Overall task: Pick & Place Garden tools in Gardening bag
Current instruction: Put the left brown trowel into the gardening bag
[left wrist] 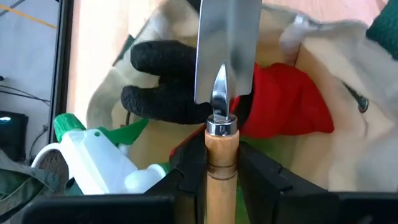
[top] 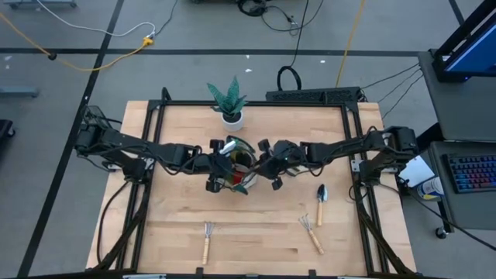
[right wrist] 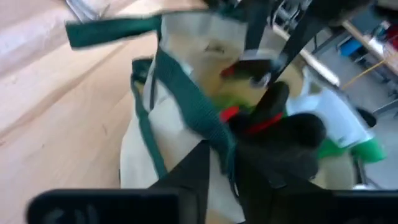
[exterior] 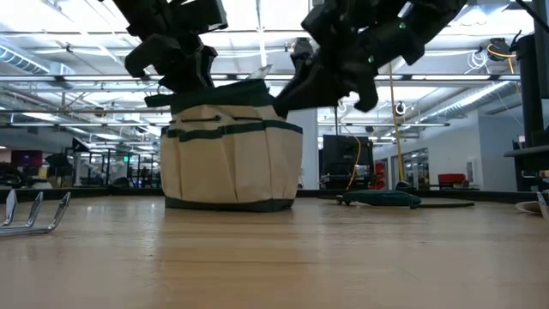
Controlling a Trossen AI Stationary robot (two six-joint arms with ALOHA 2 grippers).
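The beige gardening bag (top: pixel 239 169) with dark green trim stands upright on the table's middle and also shows in the low view (exterior: pixel 232 154). Inside it lie a red-and-black glove (left wrist: pixel 186 87) and a green-and-white spray bottle (left wrist: pixel 93 165). My left gripper (top: pixel 219 159) is above the bag's left side, shut on a wooden-handled trowel (left wrist: pixel 225 68). My right gripper (top: pixel 260 165) is at the bag's right side, shut on its rim. My left gripper pinches the trowel's wooden handle (left wrist: pixel 221 155) between its two fingers, just behind the metal collar. The fingers lie along the handle. The trowel is lifted clear, its metal blade (left wrist: pixel 227 43) pointing ahead of the fingers over the bag's open mouth, above the glove. My right gripper pinches the bag's green-trimmed rim (right wrist: pixel 214 134) on the bag's right side, one finger inside the bag and one outside. The fingers come slanting down from the table's right. The bag's bottom stays on the table.
A spiky plant in a white pot (top: pixel 230 107) stands just behind the bag. On the near half of the table lie a trowel (top: pixel 322 199), a hand rake (top: pixel 312 232) and another hand rake (top: pixel 207 242).
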